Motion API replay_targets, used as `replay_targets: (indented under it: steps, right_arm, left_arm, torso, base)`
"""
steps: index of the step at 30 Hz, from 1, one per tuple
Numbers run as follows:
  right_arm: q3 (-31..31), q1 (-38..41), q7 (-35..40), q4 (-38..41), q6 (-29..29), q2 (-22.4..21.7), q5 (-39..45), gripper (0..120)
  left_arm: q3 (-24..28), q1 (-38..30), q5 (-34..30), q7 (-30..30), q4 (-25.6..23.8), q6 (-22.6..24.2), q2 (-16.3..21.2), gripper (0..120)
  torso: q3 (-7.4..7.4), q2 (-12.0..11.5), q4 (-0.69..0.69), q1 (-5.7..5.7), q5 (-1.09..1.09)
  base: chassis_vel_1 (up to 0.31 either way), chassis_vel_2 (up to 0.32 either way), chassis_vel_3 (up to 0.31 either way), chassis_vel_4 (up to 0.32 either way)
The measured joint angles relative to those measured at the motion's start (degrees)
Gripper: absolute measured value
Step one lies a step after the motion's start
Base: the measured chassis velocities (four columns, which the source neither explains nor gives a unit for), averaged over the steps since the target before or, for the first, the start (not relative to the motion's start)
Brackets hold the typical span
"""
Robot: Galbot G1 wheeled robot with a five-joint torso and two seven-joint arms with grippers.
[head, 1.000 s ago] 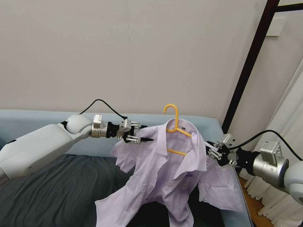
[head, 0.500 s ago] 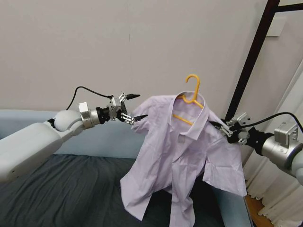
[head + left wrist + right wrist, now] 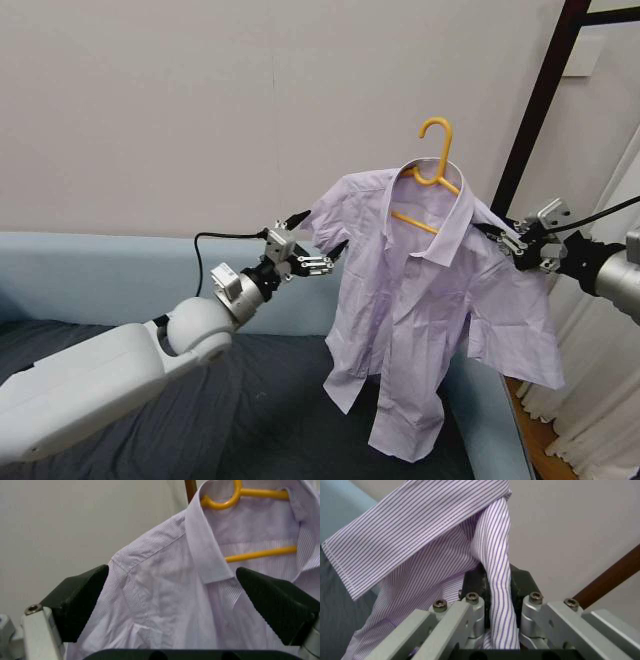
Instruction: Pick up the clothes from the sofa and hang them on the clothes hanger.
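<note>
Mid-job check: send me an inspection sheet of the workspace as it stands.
Surface: blue sofa with a dark cover.
Job's things: lilac striped shirt on yellow hanger, held up above the sofa.
Clutter: nothing seen.
Grippers: right claw shut on the shirt's shoulder; left claw open beside the other sleeve.
Cables: black cable arcs over the left arm; second cable runs at the right arm.
Surroundings: plain wall, dark post, white curtain.

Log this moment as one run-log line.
right gripper: shut on shirt shoulder | left gripper: open beside other shoulder | shirt on hanger, held up over sofa
</note>
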Motion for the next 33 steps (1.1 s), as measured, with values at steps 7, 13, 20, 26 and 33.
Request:
replay_targets:
  steps: [7, 13, 20, 26, 33]
  right_arm:
    - [2.99, -1.08, 0.45, -0.44, -2.02, -2.86, 4.00, 7]
    - [3.74, -0.91, 1.18, 0.51, -2.97, -3.25, 6.10, 7]
    - [8.50, -2.29, 0.90, 0.16, -4.61, -5.05, 9.49, 7]
    - [8.81, -2.40, 0.96, 0.24, -4.81, -5.11, 9.94, 7]
    - [8.23, -2.10, 1.01, 0.48, -4.83, -5.01, 9.57, 7]
  left_arm:
    - [2.39, -2.98, -3.00, -10.49, -3.84, 5.03, -7.43, 100]
    - [4.45, -7.47, -6.35, -13.09, 0.04, 7.70, -14.72, 100]
    - [4.95, -9.83, -8.18, -15.33, 4.38, 9.47, -19.33, 85]
    - [5.19, -9.73, -8.04, -15.42, 5.71, 10.04, -20.14, 63]
    - [5.33, -9.86, -7.85, -14.82, 6.27, 10.27, -20.30, 41]
  torso:
    - [0.00, 0.00, -0.01, 0.00, 0.00]
    - [0.00, 0.00, 0.00, 0.00, -0.01]
    - [0.00, 0.00, 0.00, 0.00, -0.03]
    - [0.00, 0.00, 0.00, 0.00, -0.02]
    - [0.01, -0.01, 0.00, 0.00, -0.03]
  base:
    - [0.000, 0.000, 0.000, 0.000]
    - [0.000, 0.000, 0.000, 0.000]
    - [0.000, 0.000, 0.000, 0.000]
    - [0.000, 0.000, 0.000, 0.000]
    - [0.000, 0.000, 0.000, 0.000]
